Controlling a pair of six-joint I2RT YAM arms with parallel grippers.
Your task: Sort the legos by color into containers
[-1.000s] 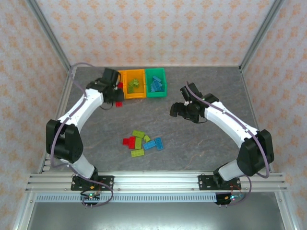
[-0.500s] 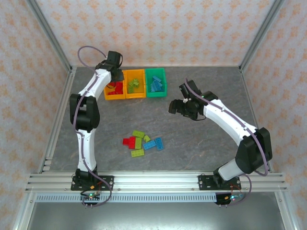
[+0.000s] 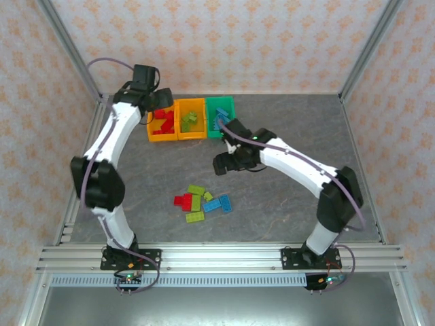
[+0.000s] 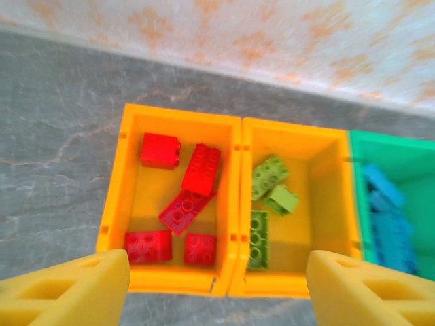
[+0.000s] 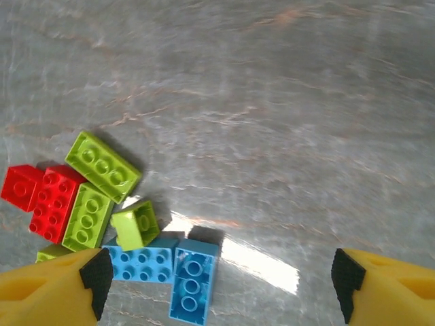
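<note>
Opening the left gripper (image 4: 217, 272), now empty, above the leftmost orange plastic bin (image 4: 112, 204) holding five small red studded bricks (image 4: 200, 170), while swinging the right gripper (image 5: 219, 278), jaws apart and empty, in over the loose red, lime and blue bricks (image 5: 102, 166) awaiting sorting on the grey bench (image 5: 272, 102).

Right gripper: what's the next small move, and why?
Probably keep swinging the right gripper left, its fingers open and empty, and lower it toward the rearmost lime brick of the loose pile. Loose bricks lie on the table, and lime ones sit in the middle bin.
</note>
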